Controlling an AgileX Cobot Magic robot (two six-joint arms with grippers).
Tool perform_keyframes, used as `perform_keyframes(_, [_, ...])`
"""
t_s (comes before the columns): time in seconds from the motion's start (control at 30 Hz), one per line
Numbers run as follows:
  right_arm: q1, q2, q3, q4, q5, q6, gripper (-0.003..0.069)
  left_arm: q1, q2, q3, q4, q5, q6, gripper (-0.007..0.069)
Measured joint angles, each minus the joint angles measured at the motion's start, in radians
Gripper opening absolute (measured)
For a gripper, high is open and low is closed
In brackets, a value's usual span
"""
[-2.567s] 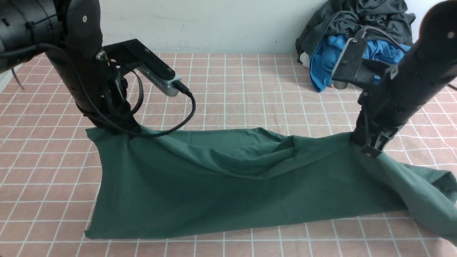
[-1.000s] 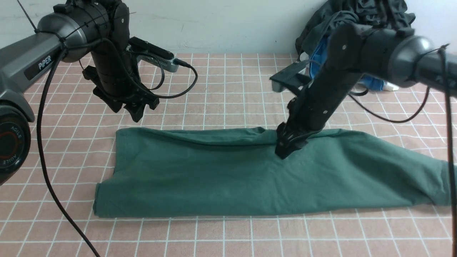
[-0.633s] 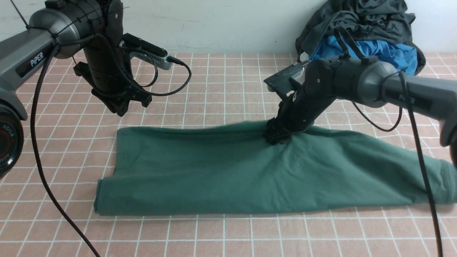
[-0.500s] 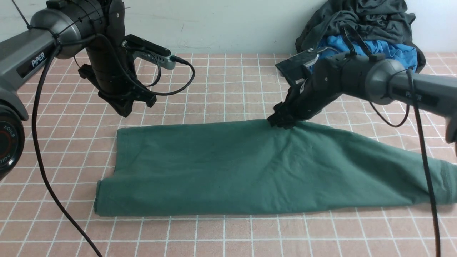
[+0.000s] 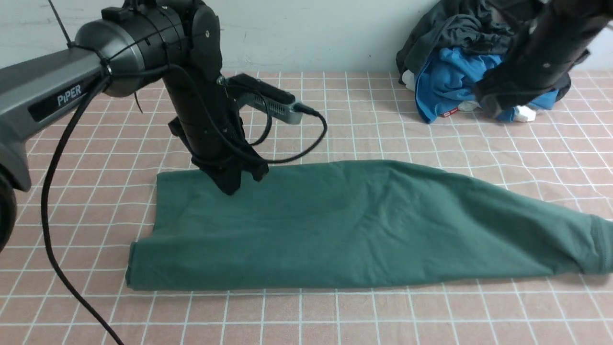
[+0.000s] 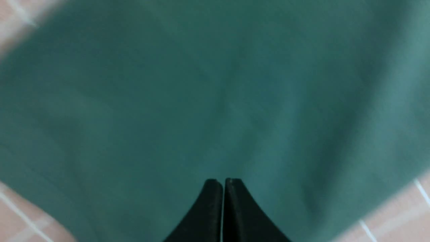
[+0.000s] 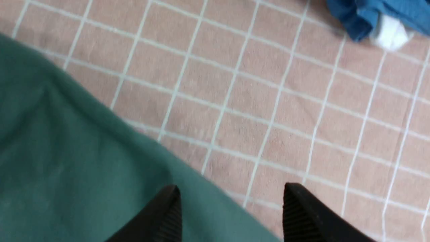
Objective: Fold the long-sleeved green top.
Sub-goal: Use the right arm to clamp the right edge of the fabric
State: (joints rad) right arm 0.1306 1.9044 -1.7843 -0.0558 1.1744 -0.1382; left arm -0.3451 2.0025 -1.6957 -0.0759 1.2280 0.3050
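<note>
The green long-sleeved top (image 5: 359, 225) lies flat across the checked cloth, folded into a long band, its sleeve cuff at the right edge. My left gripper (image 5: 231, 187) points down at the top's far left part, tips above the fabric. In the left wrist view the left gripper (image 6: 223, 182) is shut, with the green top (image 6: 201, 84) below it and nothing between the fingers. My right gripper (image 5: 487, 99) is raised at the back right, blurred. In the right wrist view the right gripper (image 7: 231, 191) is open and empty, above the top's edge (image 7: 67, 161).
A heap of dark grey clothes (image 5: 479, 24) and a bright blue garment (image 5: 445, 81) sits at the back right by the wall. The blue garment (image 7: 369, 10) also shows in the right wrist view. A black cable (image 5: 306, 139) loops from the left wrist. Pink checked cloth (image 5: 335, 120) covers the table.
The left gripper shut, then moved right and down over the top's far left part. The right gripper left the top's far edge and rose toward the back right. The top lies flatter.
</note>
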Motion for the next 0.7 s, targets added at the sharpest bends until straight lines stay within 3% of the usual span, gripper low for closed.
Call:
perform_keyframes(0.3, [-0.014,-0.194,0.529,0.107,-0.096,-0.014,0.0385,-0.001,-0.079,0.369,0.002,-0.204,0.0,-0.0003])
perform_keyframes(0.5, [-0.021,-0.174,0.728,0.018,-0.269,0.041,0.0385,0.001,-0.079,0.429,0.003,-0.295,0.0,-0.0003])
perform_keyframes(0.7, [-0.143,-0.09,0.729,-0.145,-0.456,0.23,0.0385,0.001,-0.079,0.43,0.005,-0.318,0.0,-0.0003])
